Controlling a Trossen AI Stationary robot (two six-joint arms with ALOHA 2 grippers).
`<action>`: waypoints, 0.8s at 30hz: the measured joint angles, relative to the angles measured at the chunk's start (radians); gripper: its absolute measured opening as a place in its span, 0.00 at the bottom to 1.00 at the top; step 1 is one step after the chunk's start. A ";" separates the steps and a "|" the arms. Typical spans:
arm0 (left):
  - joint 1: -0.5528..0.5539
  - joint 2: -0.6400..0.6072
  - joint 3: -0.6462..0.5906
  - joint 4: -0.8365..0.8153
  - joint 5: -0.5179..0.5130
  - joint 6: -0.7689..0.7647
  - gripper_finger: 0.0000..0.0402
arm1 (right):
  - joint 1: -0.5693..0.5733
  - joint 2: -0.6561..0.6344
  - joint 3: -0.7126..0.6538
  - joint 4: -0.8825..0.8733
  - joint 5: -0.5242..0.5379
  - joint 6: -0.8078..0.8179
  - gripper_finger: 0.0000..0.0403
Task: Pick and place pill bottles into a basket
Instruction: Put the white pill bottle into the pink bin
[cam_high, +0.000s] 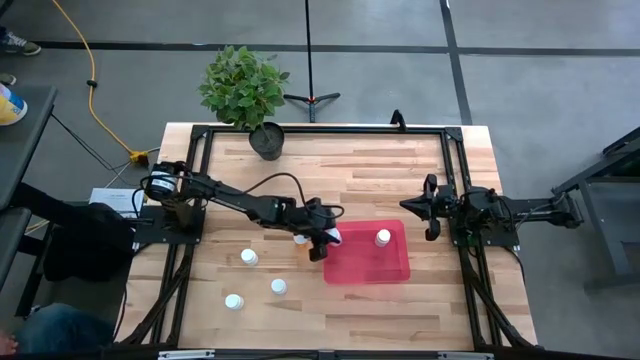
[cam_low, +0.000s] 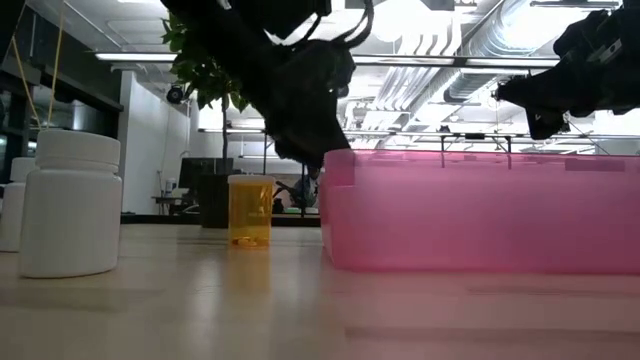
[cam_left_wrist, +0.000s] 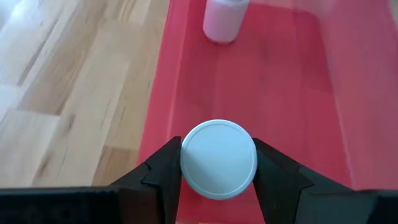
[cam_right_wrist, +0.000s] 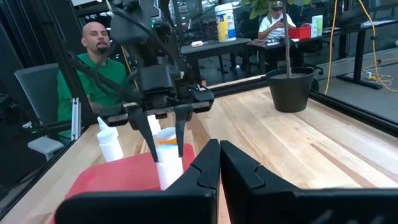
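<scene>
My left gripper (cam_high: 322, 243) is shut on a white pill bottle (cam_left_wrist: 217, 158) over the left end of the red basket (cam_high: 367, 262). It also shows in the right wrist view (cam_right_wrist: 166, 140). A second white bottle (cam_high: 383, 237) stands upright in the basket. Three more white bottles (cam_high: 248, 257) (cam_high: 278, 287) (cam_high: 233, 301) stand on the table left of the basket. My right gripper (cam_high: 432, 208) is shut and empty, right of the basket's far right corner. My left gripper pinches the bottle between its two fingers, one on each side of the white cap (cam_left_wrist: 217, 134) and upper body. The fingers (cam_right_wrist: 181, 134) come from above, pointing down. The bottle is upright inside the basket's left rim; the right arm's fingers hide its base.
An amber bottle (cam_low: 250, 210) stands on the table just left of the basket, close to my left gripper. A dark plant pot (cam_high: 267, 140) stands at the far edge. A black frame (cam_high: 455, 160) borders the table. People (cam_right_wrist: 93, 62) sit beyond the table's left side.
</scene>
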 joint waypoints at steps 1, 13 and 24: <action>0.000 0.004 0.002 0.008 -0.001 0.000 0.49 | 0.000 0.001 0.000 0.000 0.000 0.000 0.01; 0.000 0.008 0.001 -0.001 -0.018 0.000 0.52 | 0.000 0.002 0.000 0.000 0.000 -0.003 0.00; 0.000 0.008 0.001 0.000 -0.021 0.000 0.64 | 0.000 0.002 0.000 0.000 0.000 -0.003 0.01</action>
